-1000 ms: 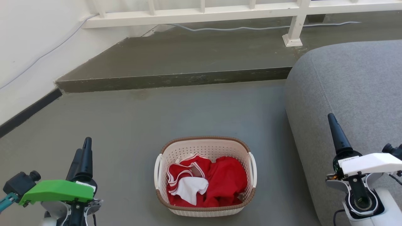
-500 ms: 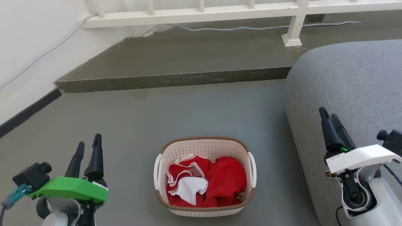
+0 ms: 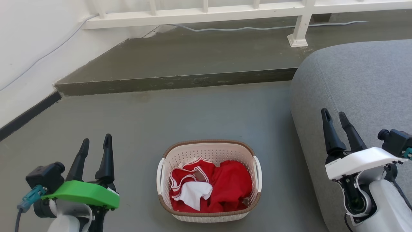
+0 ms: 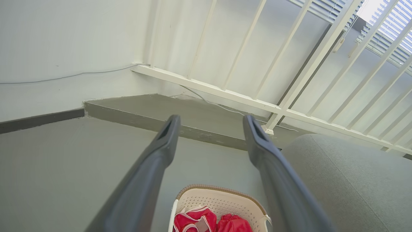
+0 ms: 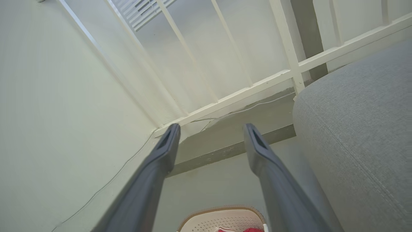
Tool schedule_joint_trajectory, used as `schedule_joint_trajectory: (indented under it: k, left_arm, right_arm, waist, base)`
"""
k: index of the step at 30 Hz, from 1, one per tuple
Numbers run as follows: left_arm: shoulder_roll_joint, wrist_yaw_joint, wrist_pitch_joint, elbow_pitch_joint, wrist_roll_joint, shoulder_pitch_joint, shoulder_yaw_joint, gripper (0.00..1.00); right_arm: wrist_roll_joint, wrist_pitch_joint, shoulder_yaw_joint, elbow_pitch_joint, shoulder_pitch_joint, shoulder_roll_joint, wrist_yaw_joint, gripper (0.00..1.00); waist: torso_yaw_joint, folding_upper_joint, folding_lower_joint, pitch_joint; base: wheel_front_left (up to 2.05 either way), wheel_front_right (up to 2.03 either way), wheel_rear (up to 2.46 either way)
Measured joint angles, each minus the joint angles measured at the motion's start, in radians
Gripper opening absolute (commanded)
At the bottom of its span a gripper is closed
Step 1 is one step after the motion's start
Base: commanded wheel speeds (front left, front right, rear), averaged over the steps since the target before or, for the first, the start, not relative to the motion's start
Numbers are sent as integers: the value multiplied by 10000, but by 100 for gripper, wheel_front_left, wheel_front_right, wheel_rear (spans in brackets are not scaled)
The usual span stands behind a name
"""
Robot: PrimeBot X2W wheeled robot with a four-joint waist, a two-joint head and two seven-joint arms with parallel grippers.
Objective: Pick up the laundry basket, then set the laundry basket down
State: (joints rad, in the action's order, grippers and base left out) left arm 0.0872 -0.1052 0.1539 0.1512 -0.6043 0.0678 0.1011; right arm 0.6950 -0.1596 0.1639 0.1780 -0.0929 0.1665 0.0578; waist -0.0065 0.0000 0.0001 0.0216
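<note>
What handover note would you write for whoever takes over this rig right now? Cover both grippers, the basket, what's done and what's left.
Left gripper: open, empty, above the grey floor.
Right gripper: open, empty, by the grey fabric sofa.
Cream-white perforated plastic laundry basket with brown rim band: on the floor between the grippers, holding red and white clothes.
Done: nothing; basket not yet gripped.
Left: grasp the white side handles, lift, set down.

Home: grey sofa (image 3: pixel 354 80), laundry basket (image 3: pixel 209 151)
</note>
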Motion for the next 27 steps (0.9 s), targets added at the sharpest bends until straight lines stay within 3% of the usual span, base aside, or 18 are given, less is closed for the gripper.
schedule_joint_trajectory:
  k: [5,27]
  left_arm:
    - [-25,0,192,-59,681,0,52,100]
    - [-94,-10,978,-460,3697,148,142,100]
  right_arm:
    - [-723,-165,90,-23,1,0,-161,100]
    - [-3883,-909,596,-267,-83,-12,-247,100]
  waist:
    - [-7,0,0,27]
    - [17,0,0,235]
  base:
    - [0,0,0]
    - [0,0,0]
